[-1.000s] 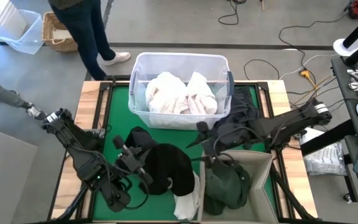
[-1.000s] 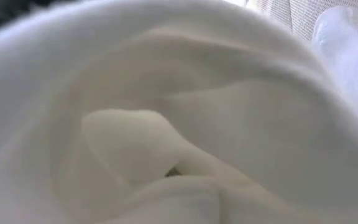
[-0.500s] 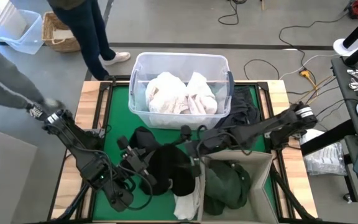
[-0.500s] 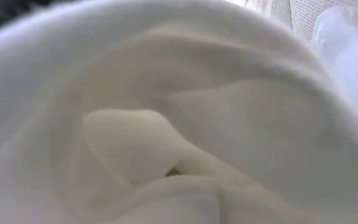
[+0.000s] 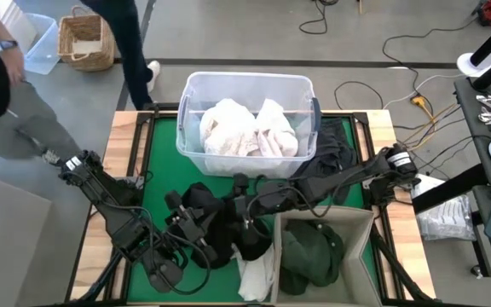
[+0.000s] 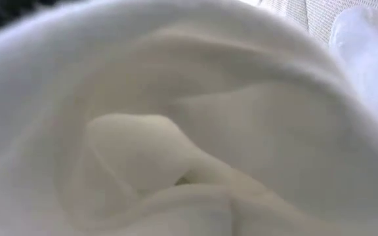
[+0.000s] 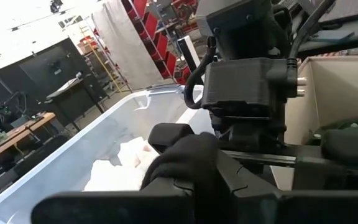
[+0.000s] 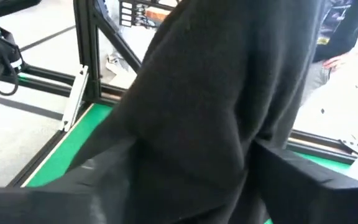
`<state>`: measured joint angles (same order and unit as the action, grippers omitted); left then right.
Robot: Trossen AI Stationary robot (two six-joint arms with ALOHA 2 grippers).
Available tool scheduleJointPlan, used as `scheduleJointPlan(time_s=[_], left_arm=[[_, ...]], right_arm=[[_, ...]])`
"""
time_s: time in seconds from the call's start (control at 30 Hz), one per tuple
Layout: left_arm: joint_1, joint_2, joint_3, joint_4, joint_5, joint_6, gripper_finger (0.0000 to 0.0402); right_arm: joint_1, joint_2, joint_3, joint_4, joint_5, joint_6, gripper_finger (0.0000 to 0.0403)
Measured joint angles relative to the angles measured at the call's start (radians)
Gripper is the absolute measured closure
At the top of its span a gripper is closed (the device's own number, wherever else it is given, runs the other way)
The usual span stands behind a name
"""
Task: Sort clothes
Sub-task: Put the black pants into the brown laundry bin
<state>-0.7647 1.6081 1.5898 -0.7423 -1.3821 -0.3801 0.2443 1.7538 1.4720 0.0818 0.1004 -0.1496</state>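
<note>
A black garment (image 5: 216,230) lies bunched on the green mat, near the table's middle. My left gripper (image 5: 193,226) sits at its left side, shut on it. My right gripper (image 5: 244,213) has reached over from the right and is open. Its fingers (image 8: 309,180) stand on either side of a raised hump of the black cloth (image 8: 216,112); I cannot tell whether they touch it. A white garment (image 5: 256,275) lies at the near edge and blocks the low view (image 6: 189,131). My left gripper pinches a bunched fold of the black garment (image 7: 188,158) between its two fingers, coming level from the table's left. The fold stands up above the fingers. The remainder of the garment lies on the mat.
A clear tub (image 5: 190,111) at the far side holds white clothes (image 5: 245,128). A beige box (image 5: 356,222) at the near right holds a dark green garment (image 5: 309,251). Another dark garment (image 5: 335,149) lies right of the tub. A person (image 5: 7,94) stands beyond the table's left corner.
My right gripper has travelled from above the beige box toward the table's left, arriving over the black garment. The black garment has drawn together from a spread patch into a tighter bunch. The people beyond the far-left corner have moved.
</note>
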Motion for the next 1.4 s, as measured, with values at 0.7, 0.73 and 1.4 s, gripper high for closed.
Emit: scheduleJointPlan(time_s=[0.7,0.73,1.4], left_arm=[[-0.036,-0.012,0.002,-0.174,0.170,-0.010,0.0170],[-0.040,-0.012,0.002,-0.192,0.192,-0.021,0.0162],[-0.040,0.006,-0.001,-0.584,0.510,-0.471,0.0157]], right_arm=[[0.002,-0.095,-0.005,-0.133,0.005,0.024,0.0384],[0.002,-0.113,-0.005,-0.140,0.005,0.028,0.0384],[0.002,-0.434,0.200,-0.242,-0.057,0.054,0.0385]])
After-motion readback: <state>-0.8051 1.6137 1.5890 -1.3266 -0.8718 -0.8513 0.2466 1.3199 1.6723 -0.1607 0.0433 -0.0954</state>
